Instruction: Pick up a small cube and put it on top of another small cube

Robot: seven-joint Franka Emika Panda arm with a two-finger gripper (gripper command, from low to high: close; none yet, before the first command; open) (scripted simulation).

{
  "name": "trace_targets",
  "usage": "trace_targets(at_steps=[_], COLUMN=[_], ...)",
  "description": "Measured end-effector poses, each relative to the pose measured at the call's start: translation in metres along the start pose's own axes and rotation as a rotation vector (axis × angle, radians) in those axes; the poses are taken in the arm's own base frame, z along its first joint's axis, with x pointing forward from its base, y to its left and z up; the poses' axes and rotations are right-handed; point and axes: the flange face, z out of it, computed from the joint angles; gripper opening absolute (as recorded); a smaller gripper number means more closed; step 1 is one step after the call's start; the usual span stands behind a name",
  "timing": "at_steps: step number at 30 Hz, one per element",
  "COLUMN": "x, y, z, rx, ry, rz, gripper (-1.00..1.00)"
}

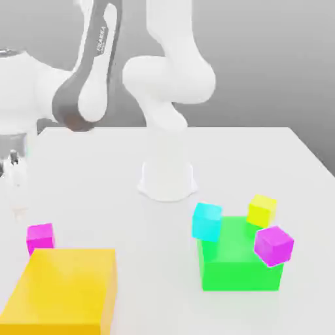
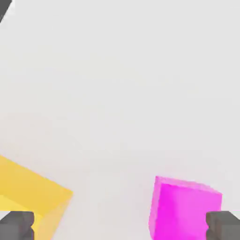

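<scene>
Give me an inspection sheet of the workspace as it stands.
Surface: pale, smooth tabletop
Job's things: pink cube beside the large yellow-orange block; small yellow cube at the green block
Clutter: green block, large yellow-orange block, cyan cube, violet cube
Claw: open, above the pink cube, holding nothing
Cables: nothing seen
Surroundings: plain grey backdrop; white arm base
</scene>
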Motion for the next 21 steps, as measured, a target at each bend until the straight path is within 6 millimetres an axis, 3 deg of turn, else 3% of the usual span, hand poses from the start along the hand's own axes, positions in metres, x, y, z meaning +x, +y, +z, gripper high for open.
trace_targets(at_steps=[6,7,13,15,20,21], x=[0.002,0.002,0.002,0.002,0.002,-0.016], y=[0.009,0.010,0.010,0.009,0.008,0.003], z=[0.066,0.073,0.077,0.066,0.019,0.009], rx=[-0.023,-0.023,-0.023,-0.023,-0.022,-0.019], ry=[-0.005,-0.005,-0.005,-0.005,-0.006,-0.012], rz=[0.026,0.026,0.026,0.026,0.026,0.014], gripper=[0.00,-1.00,-1.00,-1.00,-1.00,-1.00])
